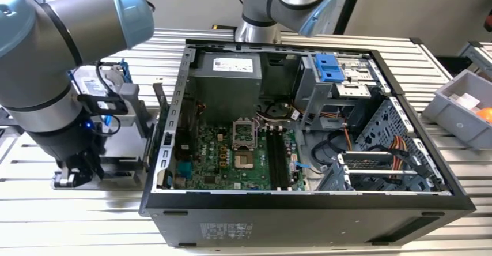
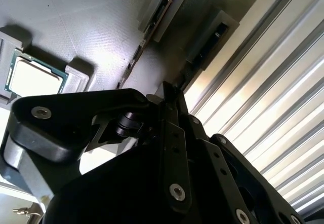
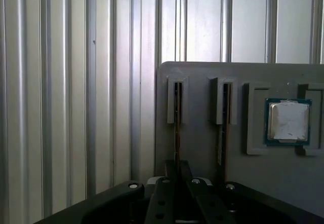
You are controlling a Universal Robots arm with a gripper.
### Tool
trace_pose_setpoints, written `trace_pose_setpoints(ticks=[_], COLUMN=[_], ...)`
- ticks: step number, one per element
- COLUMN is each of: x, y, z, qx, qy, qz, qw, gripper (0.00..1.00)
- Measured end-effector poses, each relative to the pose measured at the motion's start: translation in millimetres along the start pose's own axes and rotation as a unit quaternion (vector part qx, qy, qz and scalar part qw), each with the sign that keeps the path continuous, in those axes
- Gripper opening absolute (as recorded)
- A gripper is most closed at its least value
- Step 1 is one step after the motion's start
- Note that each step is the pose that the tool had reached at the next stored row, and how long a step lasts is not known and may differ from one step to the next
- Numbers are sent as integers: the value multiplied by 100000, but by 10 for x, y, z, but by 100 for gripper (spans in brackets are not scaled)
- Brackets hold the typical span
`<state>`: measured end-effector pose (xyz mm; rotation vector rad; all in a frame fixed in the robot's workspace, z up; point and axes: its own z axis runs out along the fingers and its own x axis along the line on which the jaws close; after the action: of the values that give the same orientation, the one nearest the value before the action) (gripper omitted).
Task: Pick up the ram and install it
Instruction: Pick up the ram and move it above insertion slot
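On the grey slotted holder [image 3: 197, 148], which is laid on the ribbed aluminium table [image 3: 76, 82] to the exterior view's left of the open black computer case [image 1: 307, 215], the dark, narrow ram stick [image 3: 177, 127], stood on edge in its slot, is clasped between the narrowly closed fingers [image 3: 169, 171] of the black gripper [image 3: 177, 164].

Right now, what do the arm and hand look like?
The arm is made of thick silver-grey tubes with rounded joints, light blue caps and a black wrist section. The hand is matte black, built from flat linked plates joined with silver screws.
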<state>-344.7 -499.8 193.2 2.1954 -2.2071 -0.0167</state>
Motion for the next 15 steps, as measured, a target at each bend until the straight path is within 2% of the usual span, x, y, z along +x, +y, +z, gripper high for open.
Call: trace_pose_setpoints(ticks=[15], x=[1], y=[3], z=[-120], qx=[5], qy=[-1], qz=[0], qw=[100000], gripper=[0])
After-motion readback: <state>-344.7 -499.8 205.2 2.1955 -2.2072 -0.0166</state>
